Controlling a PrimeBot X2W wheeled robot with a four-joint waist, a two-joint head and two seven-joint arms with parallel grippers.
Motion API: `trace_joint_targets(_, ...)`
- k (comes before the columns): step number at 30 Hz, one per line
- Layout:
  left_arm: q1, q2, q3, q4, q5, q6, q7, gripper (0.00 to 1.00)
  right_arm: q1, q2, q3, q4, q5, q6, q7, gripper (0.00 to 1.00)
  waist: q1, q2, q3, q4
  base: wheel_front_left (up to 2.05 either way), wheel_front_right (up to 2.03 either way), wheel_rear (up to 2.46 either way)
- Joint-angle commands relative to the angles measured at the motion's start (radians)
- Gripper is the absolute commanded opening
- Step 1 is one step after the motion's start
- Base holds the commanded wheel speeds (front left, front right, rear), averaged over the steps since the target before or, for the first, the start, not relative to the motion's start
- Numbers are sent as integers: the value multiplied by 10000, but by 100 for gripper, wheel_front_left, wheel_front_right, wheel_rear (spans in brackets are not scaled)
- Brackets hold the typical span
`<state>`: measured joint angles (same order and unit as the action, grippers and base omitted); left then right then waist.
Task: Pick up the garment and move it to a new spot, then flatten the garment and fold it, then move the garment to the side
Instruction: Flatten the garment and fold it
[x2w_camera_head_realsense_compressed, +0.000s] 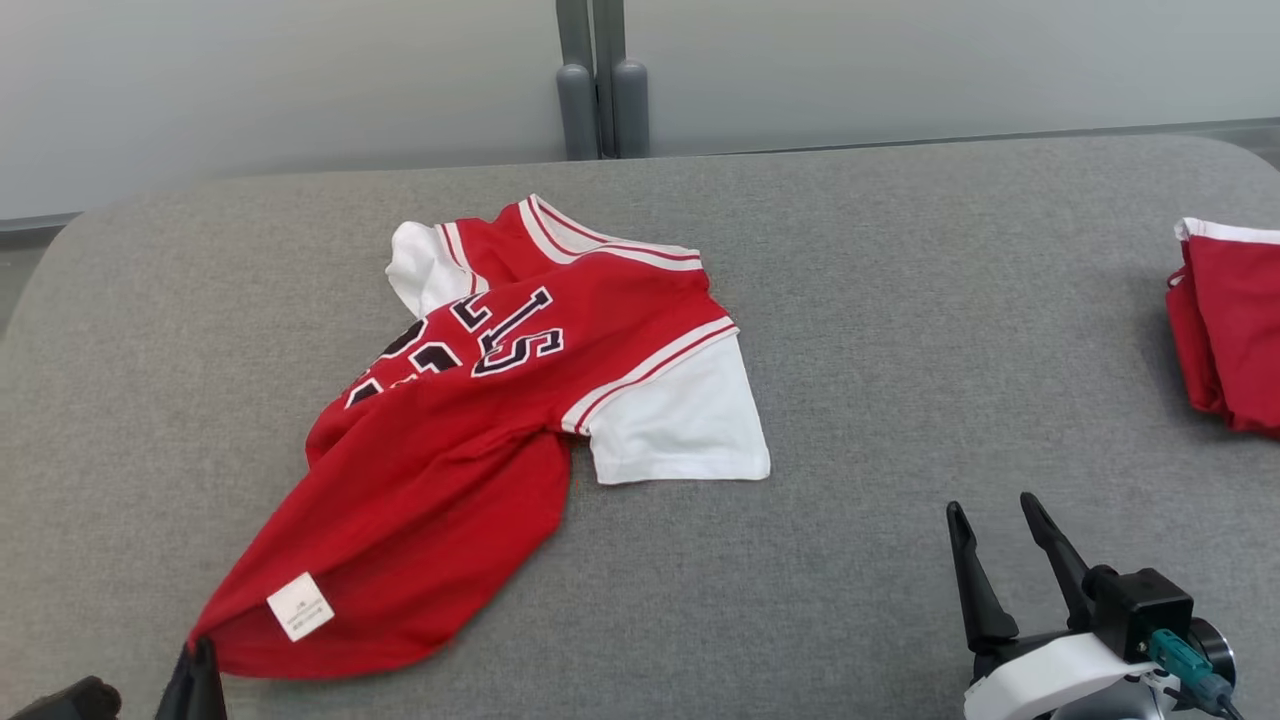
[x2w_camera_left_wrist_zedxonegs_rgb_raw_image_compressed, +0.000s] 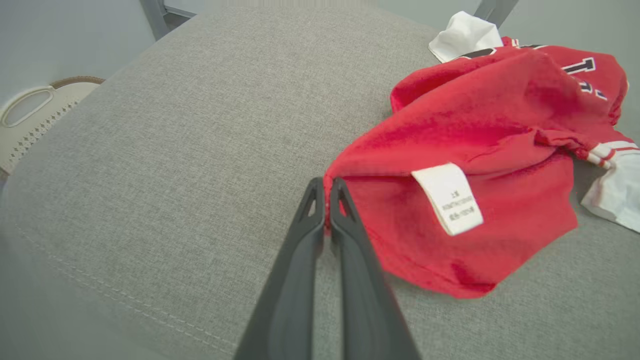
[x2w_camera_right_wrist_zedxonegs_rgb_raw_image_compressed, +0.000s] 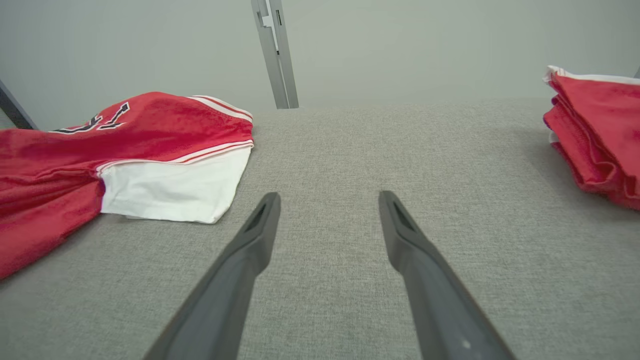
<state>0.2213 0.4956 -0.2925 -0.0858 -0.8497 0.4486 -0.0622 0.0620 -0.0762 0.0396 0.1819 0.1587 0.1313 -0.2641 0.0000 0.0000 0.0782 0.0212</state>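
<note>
At the lower left of the head view, the left gripper (x2w_camera_head_realsense_compressed: 197, 660) has its jaws together, clamped on the near hem corner of the red garment (x2w_camera_head_realsense_compressed: 480, 420). The left wrist view confirms cloth pinched between the tips, near the white care label (x2w_camera_left_wrist_zedxonegs_rgb_raw_image_compressed: 447, 205). The garment lies crumpled left of centre on the grey counter (x2w_camera_head_realsense_compressed: 900, 300), with one white sleeve (x2w_camera_head_realsense_compressed: 680, 420) spread flat toward the middle. The right gripper (x2w_camera_head_realsense_compressed: 992, 506) hovers at lower right, jaws apart and holding nothing, well apart from the folded red stack (x2w_camera_head_realsense_compressed: 1235, 320) at the right edge.

Assessment: the step in hand is the lift and move. The hold is on a single corner with little cloth in the bite, so a slow rise is advised, with a check that the hem does not slip. The free gripper should take the opposite hem corner before carrying, so the garment hangs open rather than bunched. The set-down should keep off the stack.
</note>
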Motion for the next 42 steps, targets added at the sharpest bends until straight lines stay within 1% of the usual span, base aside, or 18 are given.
trace_joint_targets(1, -91, 68, 165, 99, -20, -79, -154, 0, 98, -28, 18, -22, -59, -12, 1, 100, 0, 0, 39, 122, 0, 0, 0)
trace_joint_targets(5, -918, 230, 346, 403, 165, -234, -355, 0, -135, -75, 66, -13, -44, -12, 1, 100, 0, 0, 122, 145, 0, 0, 0)
trace_joint_targets(8, -1643, 395, 379, 792, 358, -366, -466, 0, -321, -118, 130, -17, -25, -12, 1, 100, 0, 0, 187, 20, 0, 0, 0)
trace_joint_targets(15, -3743, 829, 514, 1600, 1435, -801, -1521, 0, -344, -137, 34, -16, 44, -12, 1, 100, 0, 0, 360, -273, 0, 0, 0)
trace_joint_targets(18, -4113, 813, 594, 1821, 1811, -927, -1838, 0, -261, -107, -2, -12, 31, -12, 1, 100, 0, 0, 414, -318, 0, 0, 0)
trace_joint_targets(19, -4172, 727, 640, 1874, 1851, -998, -1889, 0, -255, -102, -14, -11, 24, -12, 1, 100, 0, 0, 435, -318, 0, 0, 0)
trace_joint_targets(21, -4056, 639, 589, 1998, 1957, -1181, -1960, 0, -244, -96, -48, -8, 26, -12, 1, 100, 0, 0, 461, -295, 0, 0, 0)
trace_joint_targets(26, -3457, 164, 346, 2297, 1810, -1953, -2020, 0, -339, -168, -30, 14, -7, -12, 1, 100, 0, 0, 483, -160, 0, 0, 0)
trace_joint_targets(31, -2542, -115, 51, 2024, 1712, -2769, -2027, 0, -376, -256, -70, -24, 19, -12, 1, 100, 0, 0, 477, 8, 0, 0, 0)
trace_joint_targets(36, -1636, -500, -210, 1788, 1525, -3421, -2025, 0, -309, -287, -41, -6, 24, -12, 1, 100, 0, 0, 485, 210, 0, 0, 0)
trace_joint_targets(38, -1373, -654, -325, 2029, 1492, -3590, -2026, 0, -322, -276, -32, 10, 42, -12, 1, 100, 0, 0, 492, 287, 0, 0, 0)
trace_joint_targets(42, -1185, -1174, -602, 2952, 1286, -4080, -2028, 0, -350, -277, 85, 49, 58, -12, 1, 100, 0, 0, 502, 405, 0, 0, 0)
